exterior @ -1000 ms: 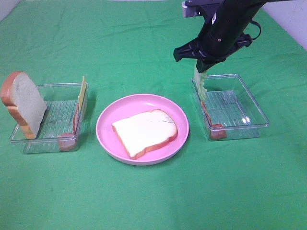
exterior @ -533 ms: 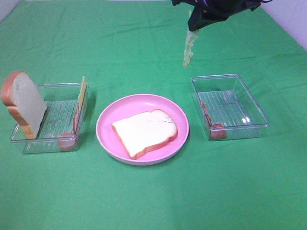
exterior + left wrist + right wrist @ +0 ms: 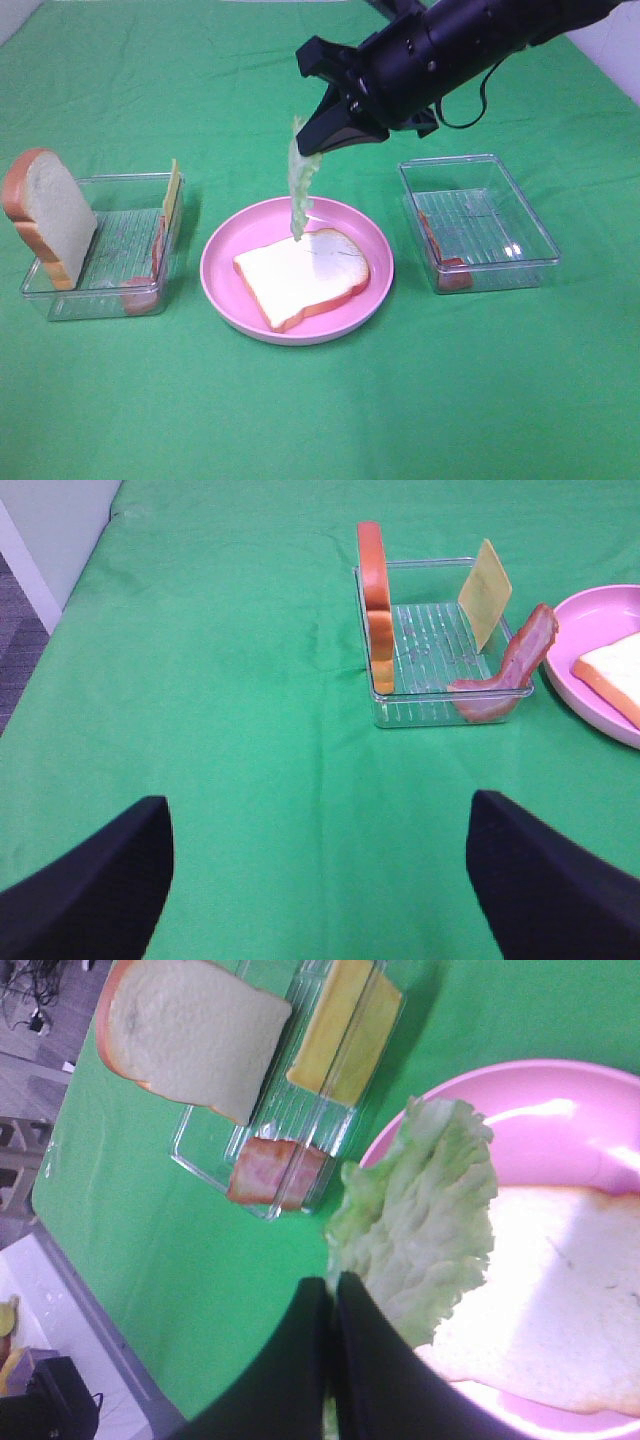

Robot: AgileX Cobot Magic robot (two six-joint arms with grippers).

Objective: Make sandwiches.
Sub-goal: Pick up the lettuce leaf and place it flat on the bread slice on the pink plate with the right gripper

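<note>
1. The lettuce leaf (image 3: 300,190), pale green and ruffled, hangs over the bread slice (image 3: 303,275), which lies flat on the pink plate (image 3: 225,262).
2. The right gripper (image 3: 308,146) has its jaws pinched together on the leaf's top edge.
3. The left gripper (image 3: 315,810) has its jaws wide apart and holds nothing, facing the clear tray (image 3: 440,695).

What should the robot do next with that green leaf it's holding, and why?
Probably lower the lettuce leaf and lay it on the bread slice. The right pincer is shut on the leaf, which hangs over the bread slice on the pink plate, its tip near the slice's far edge, not lying flat yet.
</note>
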